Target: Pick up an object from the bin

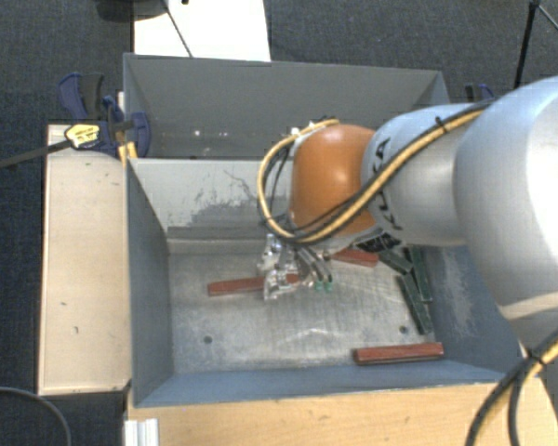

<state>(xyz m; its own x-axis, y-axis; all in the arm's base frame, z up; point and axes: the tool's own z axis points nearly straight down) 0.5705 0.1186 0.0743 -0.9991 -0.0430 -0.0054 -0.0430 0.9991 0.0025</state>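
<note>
I've got the claw [288, 282] sitting at the right end of a reddish-brown stick [234, 287] mid-frame, can't tell if it's clenched.

A thin, flat reddish-brown stick [234, 288] is seen lying flat on the floor of the grey bin [149, 277], left of the middle. It is laid almost level across the view. Its left end is left bare, while its right end is hidden beneath the end effector [288, 282].
</note>
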